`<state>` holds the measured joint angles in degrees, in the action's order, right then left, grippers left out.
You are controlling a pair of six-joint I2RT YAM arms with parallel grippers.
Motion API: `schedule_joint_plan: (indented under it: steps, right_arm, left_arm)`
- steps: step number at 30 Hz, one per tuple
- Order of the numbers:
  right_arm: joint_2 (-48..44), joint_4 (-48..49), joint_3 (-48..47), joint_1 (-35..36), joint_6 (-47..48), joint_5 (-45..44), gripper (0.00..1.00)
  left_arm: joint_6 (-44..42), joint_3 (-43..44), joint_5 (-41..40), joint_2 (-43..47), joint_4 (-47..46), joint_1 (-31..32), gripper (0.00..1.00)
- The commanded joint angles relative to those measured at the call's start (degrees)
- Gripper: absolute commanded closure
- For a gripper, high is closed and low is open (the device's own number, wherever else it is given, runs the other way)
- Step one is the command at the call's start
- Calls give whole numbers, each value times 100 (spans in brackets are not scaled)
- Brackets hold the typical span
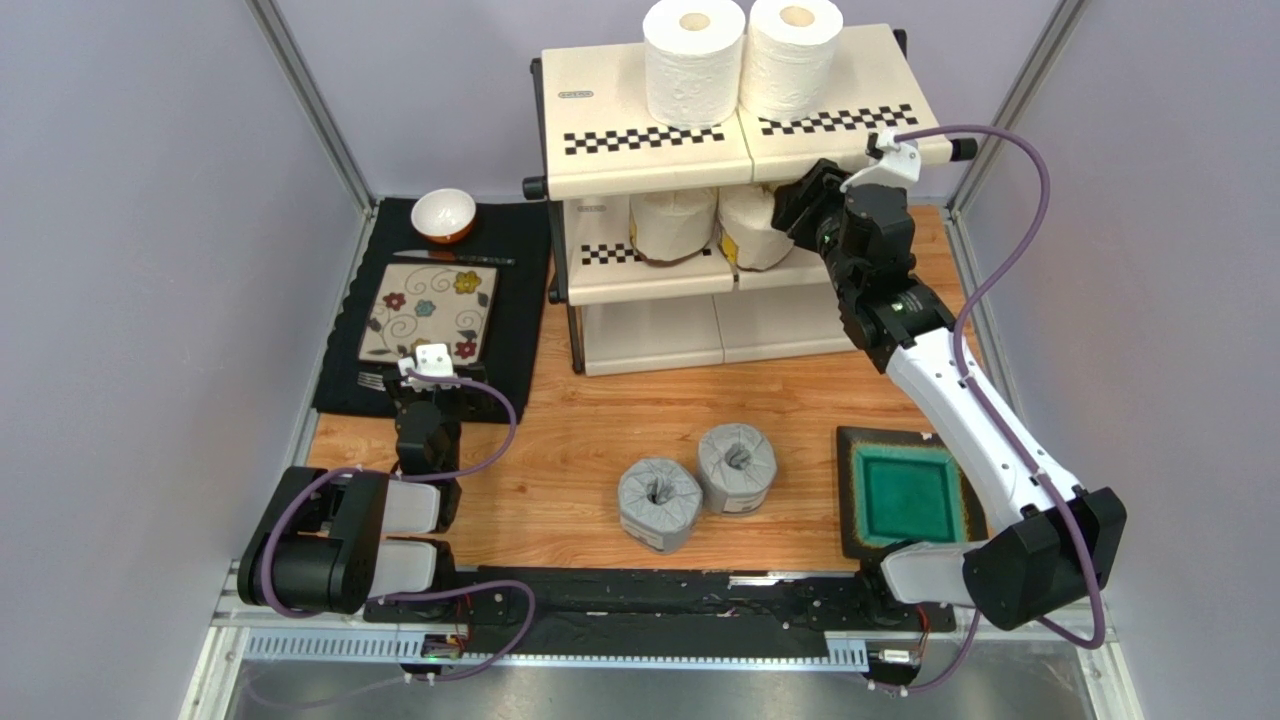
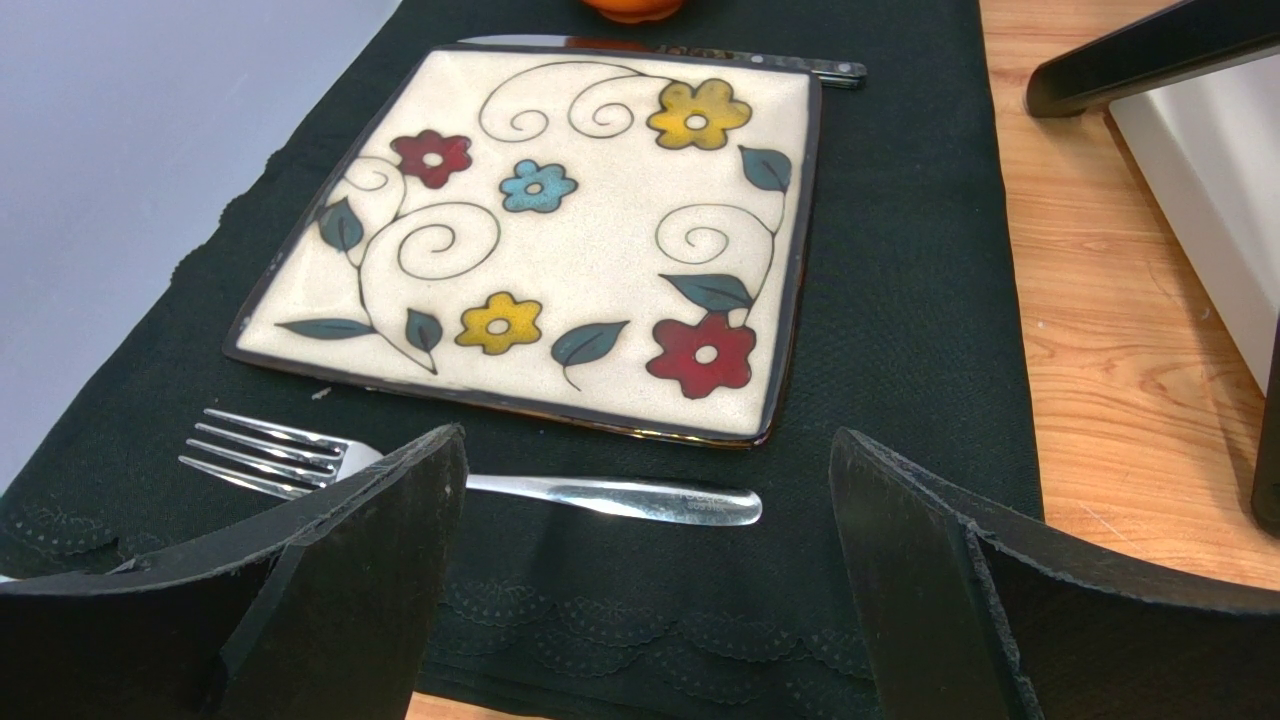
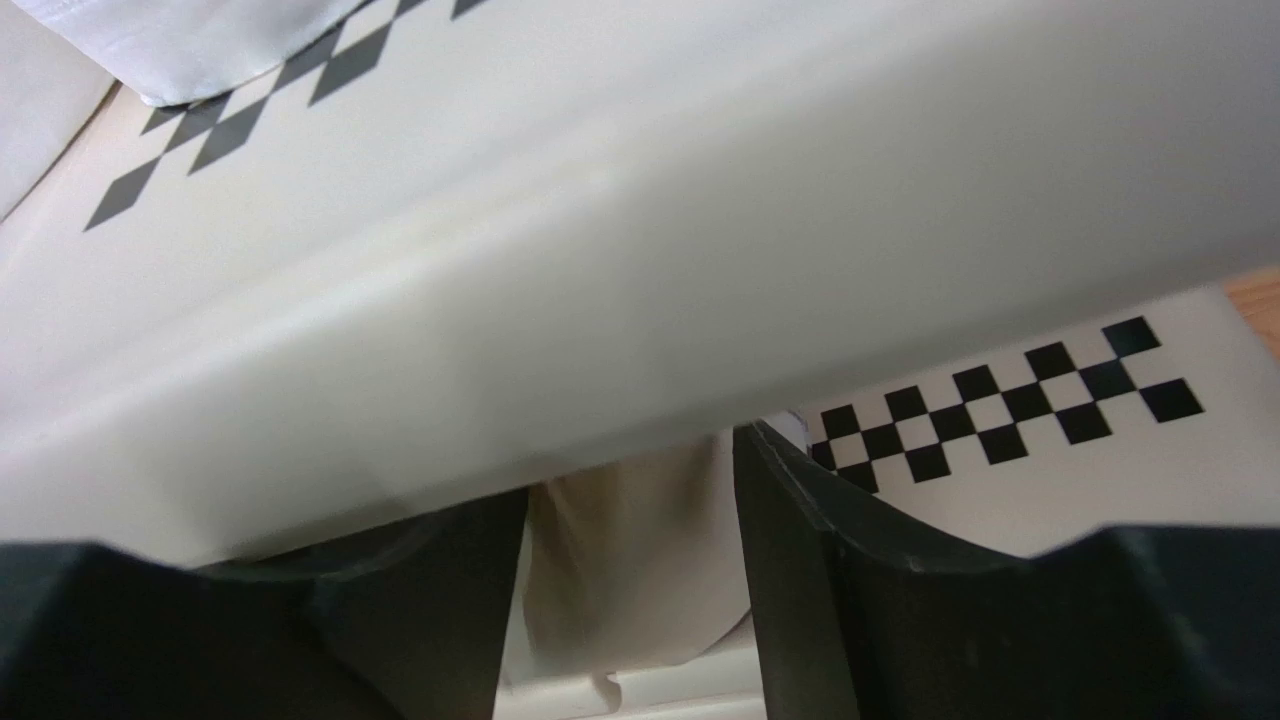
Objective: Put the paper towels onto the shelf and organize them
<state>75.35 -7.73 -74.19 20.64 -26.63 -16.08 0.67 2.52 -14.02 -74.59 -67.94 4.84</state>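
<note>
The shelf [image 1: 601,90] stands at the back. Two white paper towels [image 1: 694,60] [image 1: 795,53] stand on its top tier. Two cream rolls [image 1: 672,225] [image 1: 751,228] sit on the middle tier. My right gripper [image 1: 789,203] reaches into that tier. In the right wrist view its fingers [image 3: 631,473] are opening at the right cream roll [image 3: 631,578], under the top panel [image 3: 601,300]. Two grey rolls [image 1: 658,503] [image 1: 736,467] lie on the table. My left gripper [image 2: 646,450] hangs open and empty over a fork [image 2: 601,495].
A floral square plate [image 1: 428,308] [image 2: 556,225] lies on a black cloth [image 2: 917,300] at the left, with a small bowl [image 1: 443,215] and a knife [image 2: 661,53] behind it. A green square dish [image 1: 908,498] sits at the right, near the right arm's base.
</note>
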Motion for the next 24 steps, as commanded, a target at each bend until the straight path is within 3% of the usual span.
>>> schedule_joint_plan:
  steps: [1, 13, 21, 24]
  right_arm:
    - [-108, 597, 142, -34, -88, -27, 40]
    - [-679, 729, 554, -34, -35, 166, 35]
    - [-2197, 466, 1284, -17, 62, 895, 35]
    - [-2620, -174, 1460, 53, -17, 1124, 35]
  left_arm:
    - [-40, -1334, 22, -3, -175, -36, 1]
    - [-40, -1342, 31, -3, -167, -36, 1]
    - [-40, -1334, 31, -3, -167, -36, 1]
    - [-40, -1342, 31, -3, -167, -36, 1]
